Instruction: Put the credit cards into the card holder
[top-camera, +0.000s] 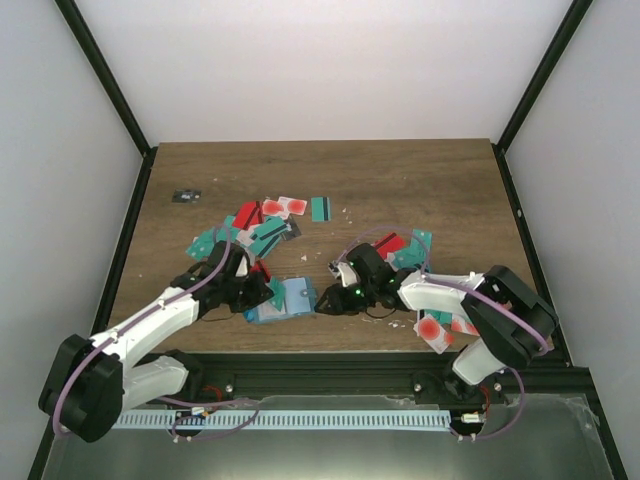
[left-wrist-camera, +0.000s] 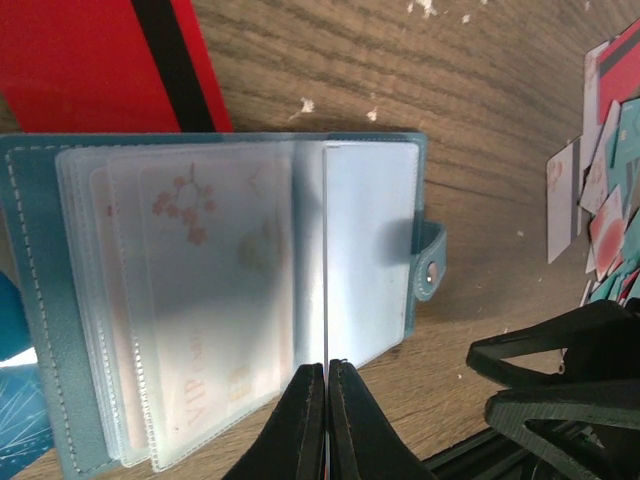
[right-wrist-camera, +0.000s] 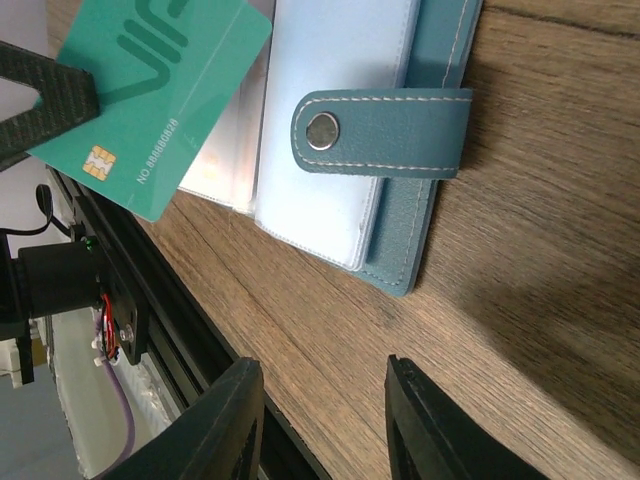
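A: How far along?
B: Early. The card holder (top-camera: 290, 300) lies open on the bench (top-camera: 420, 180) near the front edge, with a card or two in its sleeves. Most credit cards (top-camera: 262, 225) lie loose behind it.
A: What's held?
B: The left pincer (left-wrist-camera: 326, 400) is pinched tight on a teal card (right-wrist-camera: 160, 100) over the pages. The right pincer (right-wrist-camera: 322, 375) is partly open and empty, just beside the clasp (right-wrist-camera: 380, 132).

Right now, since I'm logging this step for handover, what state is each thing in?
card holder: lying open, snap tab undone.
green card: pinched in the left gripper, over the sleeves, not clearly in one.
left gripper: shut on the green card.
right gripper: open, empty.
blossom card: inside a clear sleeve.
loose cards: scattered outside the holder.
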